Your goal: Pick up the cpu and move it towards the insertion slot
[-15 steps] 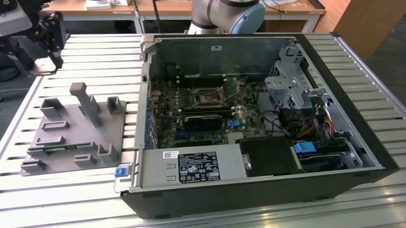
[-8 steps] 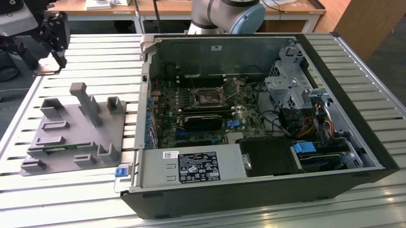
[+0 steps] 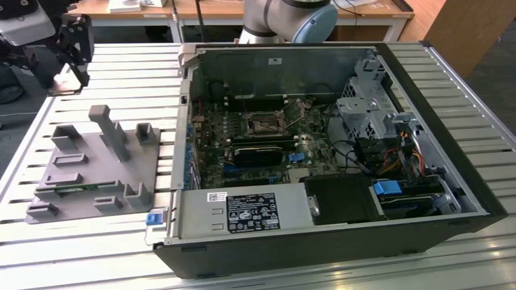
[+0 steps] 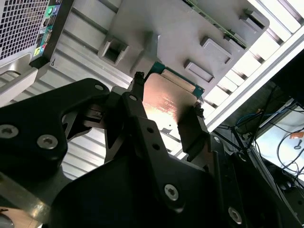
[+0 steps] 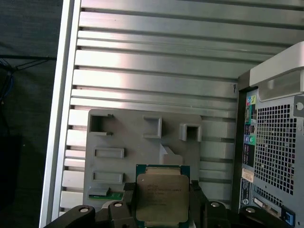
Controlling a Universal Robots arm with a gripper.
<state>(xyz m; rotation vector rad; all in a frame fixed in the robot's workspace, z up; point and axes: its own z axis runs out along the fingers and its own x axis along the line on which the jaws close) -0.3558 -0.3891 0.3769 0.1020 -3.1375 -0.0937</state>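
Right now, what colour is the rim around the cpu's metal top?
Green; the cpu shows best in the first wrist view.

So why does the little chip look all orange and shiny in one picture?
In the second wrist view the chip catches a warm glare on its metal top; in the first wrist view the same chip looks pale and evenly lit, while the slats of the table shine white.

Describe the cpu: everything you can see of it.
The cpu is a small flat square chip with a silvery metal lid carrying faint print, on a green board that shows as a thin rim. In both wrist views it is clamped by the gripper, whose black fingers press on opposite edges. The grey fixture on the slatted table lies beyond it, not touching.
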